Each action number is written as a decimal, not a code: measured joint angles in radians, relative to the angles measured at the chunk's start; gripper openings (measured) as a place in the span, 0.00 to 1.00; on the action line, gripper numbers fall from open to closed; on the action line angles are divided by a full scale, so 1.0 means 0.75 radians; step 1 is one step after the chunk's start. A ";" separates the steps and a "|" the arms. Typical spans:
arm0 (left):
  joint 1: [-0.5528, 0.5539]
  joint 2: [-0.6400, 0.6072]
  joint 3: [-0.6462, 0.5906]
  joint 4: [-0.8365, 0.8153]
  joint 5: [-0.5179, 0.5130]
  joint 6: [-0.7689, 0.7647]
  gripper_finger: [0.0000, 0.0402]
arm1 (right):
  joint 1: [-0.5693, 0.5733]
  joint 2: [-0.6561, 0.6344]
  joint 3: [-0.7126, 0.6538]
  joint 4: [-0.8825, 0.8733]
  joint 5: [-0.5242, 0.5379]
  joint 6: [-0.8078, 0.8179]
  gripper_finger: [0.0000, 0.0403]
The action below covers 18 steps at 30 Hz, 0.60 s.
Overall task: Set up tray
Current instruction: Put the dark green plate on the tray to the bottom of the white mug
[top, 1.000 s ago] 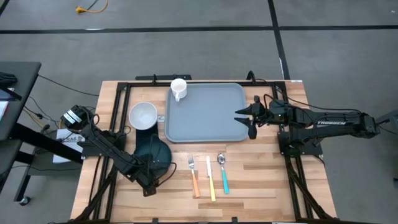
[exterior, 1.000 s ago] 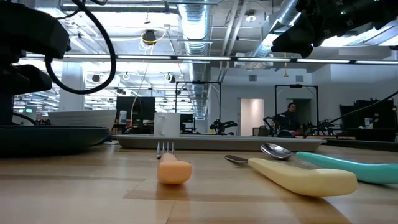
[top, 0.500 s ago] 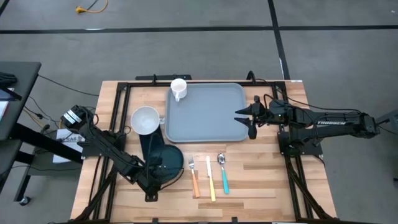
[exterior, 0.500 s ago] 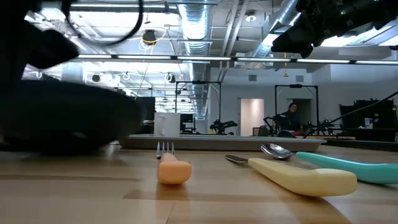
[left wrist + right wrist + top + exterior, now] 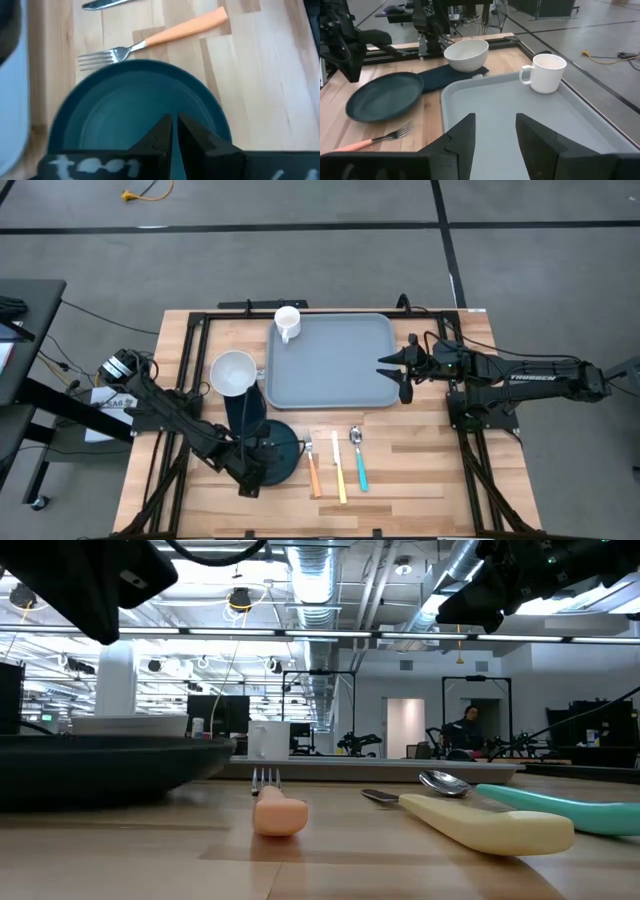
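The grey-blue tray lies at the table's far middle, with a white mug standing in its far left corner. The dark teal plate lies just left of the orange fork and also shows in the left wrist view. My left gripper, also in its wrist view, is shut over the plate's near-left part. My right gripper, also in its wrist view, is open and empty above the tray's right edge. My left gripper has its shut fingertips raised above the plate, not touching it. It comes slanting down from the table's near left. The plate lies on the table about level.
A white bowl stands on a dark cloth left of the tray. A yellow-handled knife and a teal-handled spoon lie right of the fork. Bare wood shows at the table's near right.
My left gripper has gone toward the table's right and near edges. The plate has gone with it along the table, away from the bowl and off the dark cloth, and now lies next to the fork.
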 joint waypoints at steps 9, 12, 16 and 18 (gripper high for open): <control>0.022 0.013 -0.001 0.035 0.031 -0.221 0.04 | 0.000 0.000 0.000 -0.001 0.000 -0.001 0.33; 0.021 0.025 -0.001 0.103 0.023 -0.297 0.05 | 0.001 0.000 0.000 -0.001 -0.001 0.000 0.33; 0.021 0.063 -0.001 0.160 0.033 -0.284 0.09 | 0.000 0.000 0.000 -0.002 -0.002 0.000 0.33; 0.023 0.085 -0.002 0.150 0.032 -0.283 0.14 | 0.001 -0.001 0.000 -0.001 -0.002 0.000 0.33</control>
